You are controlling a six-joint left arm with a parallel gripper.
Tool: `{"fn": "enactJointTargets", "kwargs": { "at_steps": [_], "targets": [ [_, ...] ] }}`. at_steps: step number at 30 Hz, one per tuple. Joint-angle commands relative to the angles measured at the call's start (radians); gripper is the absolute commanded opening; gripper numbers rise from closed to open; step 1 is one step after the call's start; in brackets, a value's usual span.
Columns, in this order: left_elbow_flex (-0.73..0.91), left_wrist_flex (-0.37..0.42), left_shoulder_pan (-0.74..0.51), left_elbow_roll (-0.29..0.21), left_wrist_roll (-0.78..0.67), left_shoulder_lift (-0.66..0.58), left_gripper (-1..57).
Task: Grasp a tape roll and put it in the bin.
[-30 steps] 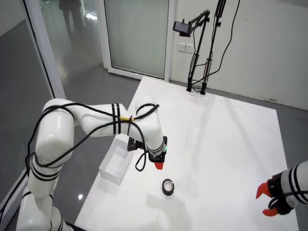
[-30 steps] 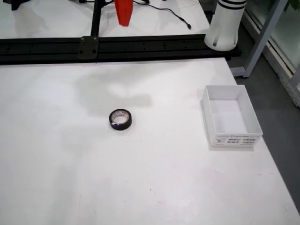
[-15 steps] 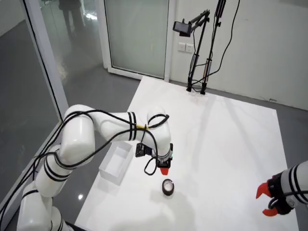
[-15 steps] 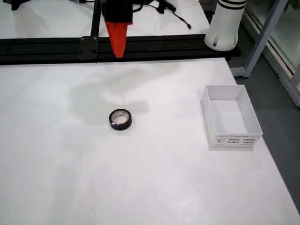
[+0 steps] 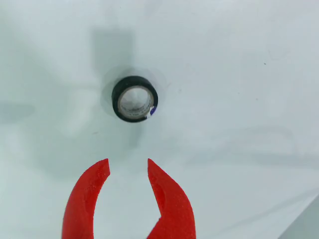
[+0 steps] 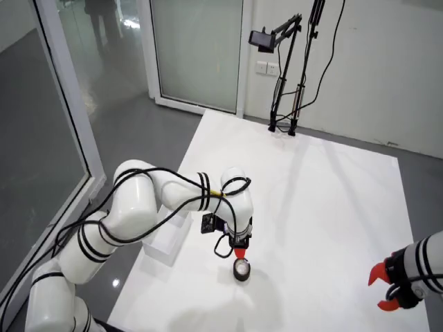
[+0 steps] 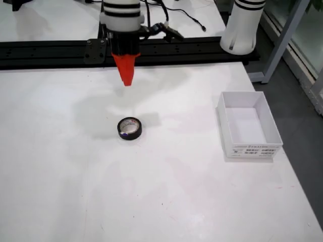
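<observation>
A black tape roll (image 5: 134, 98) lies flat on the white table, its hole facing up. In the wrist view my red gripper (image 5: 127, 162) is open and empty, its two fingertips a short way below the roll and apart from it. In the front view the gripper (image 7: 127, 75) hangs above the table just behind the roll (image 7: 129, 128). In the overhead room view the gripper (image 6: 239, 252) is right over the roll (image 6: 242, 270). The white bin (image 7: 247, 123) stands open and empty to the right of the roll in the front view.
A black rail (image 7: 50, 50) runs along the back of the table. A second arm's base (image 7: 242, 25) stands at the back right; its red gripper (image 6: 384, 287) rests at the right edge of the room view. The bin also shows beside my arm (image 6: 169, 238).
</observation>
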Motion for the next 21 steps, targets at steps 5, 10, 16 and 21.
{"fn": "enactJointTargets", "kwargs": {
  "at_steps": [5, 10, 16, 21],
  "targets": [
    [0.020, -0.038, -0.010, -0.003, -0.020, 0.082, 17.2],
    [0.045, -0.054, -0.040, -0.007, -0.053, 0.095, 17.2],
    [0.061, -0.080, -0.060, -0.009, -0.082, 0.113, 17.2],
    [0.065, -0.084, -0.068, -0.006, -0.089, 0.115, 17.3]
  ]
}}
